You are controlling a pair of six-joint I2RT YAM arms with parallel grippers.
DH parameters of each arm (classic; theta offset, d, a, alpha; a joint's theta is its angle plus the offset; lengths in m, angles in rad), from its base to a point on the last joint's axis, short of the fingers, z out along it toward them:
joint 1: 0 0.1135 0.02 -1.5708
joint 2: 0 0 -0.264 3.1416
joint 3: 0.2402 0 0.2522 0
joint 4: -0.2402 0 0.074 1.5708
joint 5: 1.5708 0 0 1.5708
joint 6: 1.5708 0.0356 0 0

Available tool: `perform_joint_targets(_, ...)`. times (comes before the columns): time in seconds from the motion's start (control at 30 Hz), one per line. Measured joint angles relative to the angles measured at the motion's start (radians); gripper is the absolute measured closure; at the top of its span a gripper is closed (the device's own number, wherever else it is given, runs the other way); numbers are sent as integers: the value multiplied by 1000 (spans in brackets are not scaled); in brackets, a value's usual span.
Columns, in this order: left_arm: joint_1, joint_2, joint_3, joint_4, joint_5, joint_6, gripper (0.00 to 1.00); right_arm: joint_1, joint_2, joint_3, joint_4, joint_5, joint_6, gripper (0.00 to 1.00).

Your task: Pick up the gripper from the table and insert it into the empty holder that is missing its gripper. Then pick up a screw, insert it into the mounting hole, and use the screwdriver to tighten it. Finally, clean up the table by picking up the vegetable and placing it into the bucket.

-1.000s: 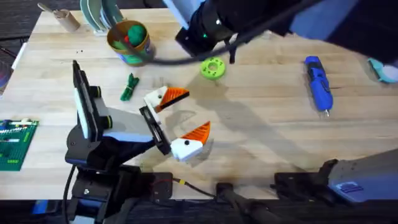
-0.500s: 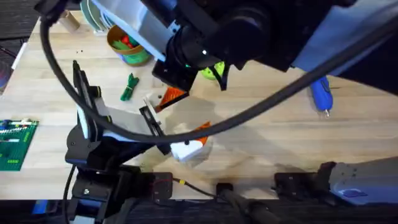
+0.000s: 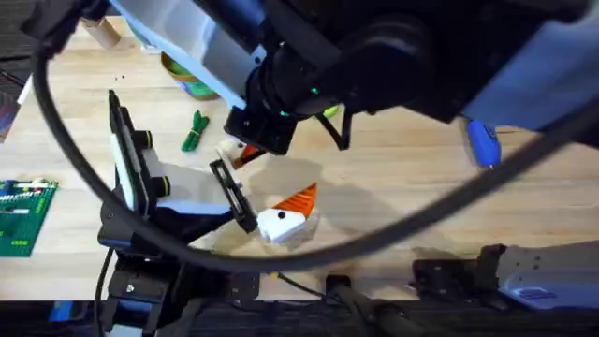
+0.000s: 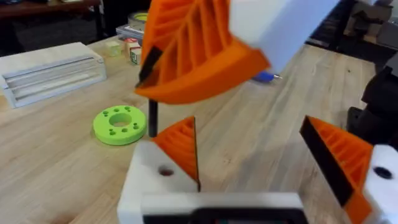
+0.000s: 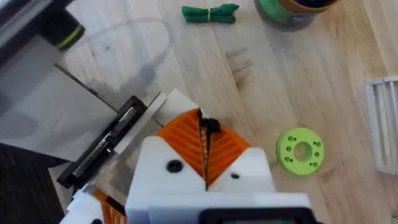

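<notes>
The orange wedge (image 4: 179,144) is seen seated upright against the white block (image 4: 149,180), its ribbed face turned sideways; a round dark hole is seen in the block's face just beside it. The blue screwdriver (image 3: 482,145) is laid flat at the far right of the table and is partly hidden. The slender green toy vegetable (image 3: 194,131) is laid flat left of the middle. The bucket (image 3: 187,82), yellow-rimmed and green outside, is stood just beyond it, partly covered.

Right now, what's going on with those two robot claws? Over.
Left gripper open, orange ribbed pads on both fingers. Right gripper shut on thin black pin, just above left's fingers. Slender green toy vegetable lying on wooden table.
</notes>
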Motion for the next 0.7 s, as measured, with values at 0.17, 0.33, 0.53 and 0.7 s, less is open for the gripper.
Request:
perform_joint_targets(0.17,0,0,0,0,0,1,8,0,-11,0,-3,-31,0,994)
perform_joint_targets(0.33,0,0,0,0,0,1,8,0,-11,0,-5,-42,0,994)
perform_joint_targets(0.53,0,0,0,0,0,1,8,0,-11,0,-8,-48,0,994)
perform_joint_targets(0.7,0,0,0,0,0,1,8,0,-11,0,-10,-48,0,994)
